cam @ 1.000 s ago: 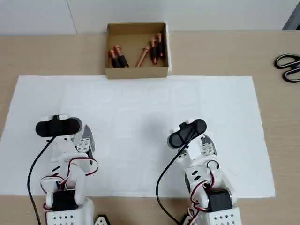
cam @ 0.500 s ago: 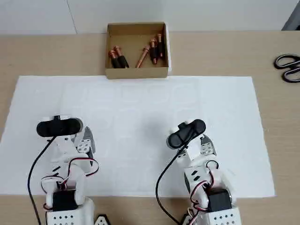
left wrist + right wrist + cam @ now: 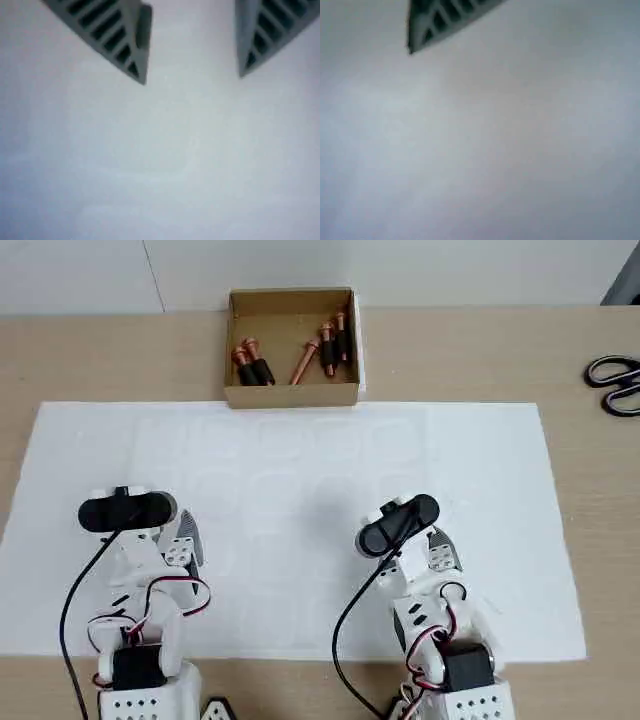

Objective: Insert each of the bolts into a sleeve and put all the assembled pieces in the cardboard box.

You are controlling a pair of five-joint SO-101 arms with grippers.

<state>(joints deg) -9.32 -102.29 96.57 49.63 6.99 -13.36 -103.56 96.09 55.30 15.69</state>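
Observation:
The cardboard box (image 3: 292, 392) stands at the far middle of the table. Inside it lie several copper bolts in black sleeves: a pair (image 3: 252, 362) at its left, others (image 3: 335, 343) at its right, and a slim copper bolt (image 3: 305, 362) lying slantwise between them. My left gripper (image 3: 192, 77) hangs open just above the bare white paper, nothing between its fingers (image 3: 125, 45). In the high view it sits folded back at the near left (image 3: 185, 540). My right gripper (image 3: 440, 552) is at the near right, also low over the paper; one free fingertip (image 3: 412, 45) shows, touching nothing.
A large white paper sheet (image 3: 300, 470) covers the table's middle, stretching from the box to both arms. Black-handled scissors (image 3: 615, 383) lie on the wood at the far right edge. Black cables hang from both arms' cameras.
Both arms have sunk back very slightly toward the near edge; otherwise nothing differs.

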